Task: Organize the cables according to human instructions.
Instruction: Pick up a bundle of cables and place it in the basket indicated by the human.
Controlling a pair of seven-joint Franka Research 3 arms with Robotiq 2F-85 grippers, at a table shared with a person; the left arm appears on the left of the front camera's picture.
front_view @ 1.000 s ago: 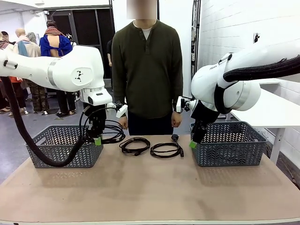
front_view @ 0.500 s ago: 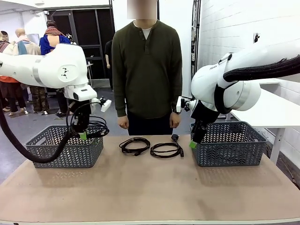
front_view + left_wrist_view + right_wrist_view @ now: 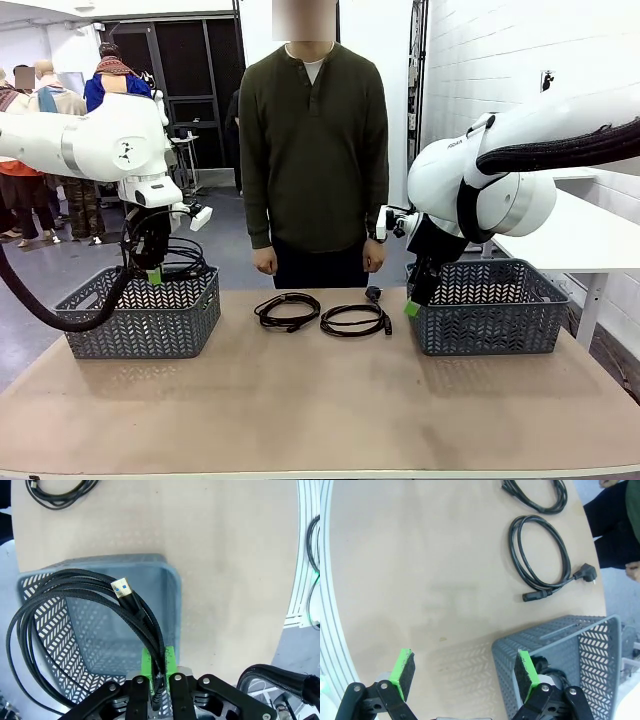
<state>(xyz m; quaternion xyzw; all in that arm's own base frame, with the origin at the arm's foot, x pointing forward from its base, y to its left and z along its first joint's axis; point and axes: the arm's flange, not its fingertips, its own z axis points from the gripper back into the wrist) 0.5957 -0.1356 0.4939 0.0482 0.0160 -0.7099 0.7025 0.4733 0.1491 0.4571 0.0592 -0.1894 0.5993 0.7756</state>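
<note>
Wide-spread fingers [image 3: 402, 674] above table [image 3: 420, 555] and grey basket [image 3: 560, 630] corner; coiled cables [image 3: 512, 545] beyond.

The table [image 3: 320, 400] is viewed from the robot's side at middle distance, facing the person [image 3: 313, 150]. The left basket [image 3: 172, 600] and the right basket [image 3: 545, 645] are looked down upon closely, each from its own wrist (both views rolled sideways). The coil [image 3: 353, 320] nearest the right basket is shared by the front and right wrist views.
</note>
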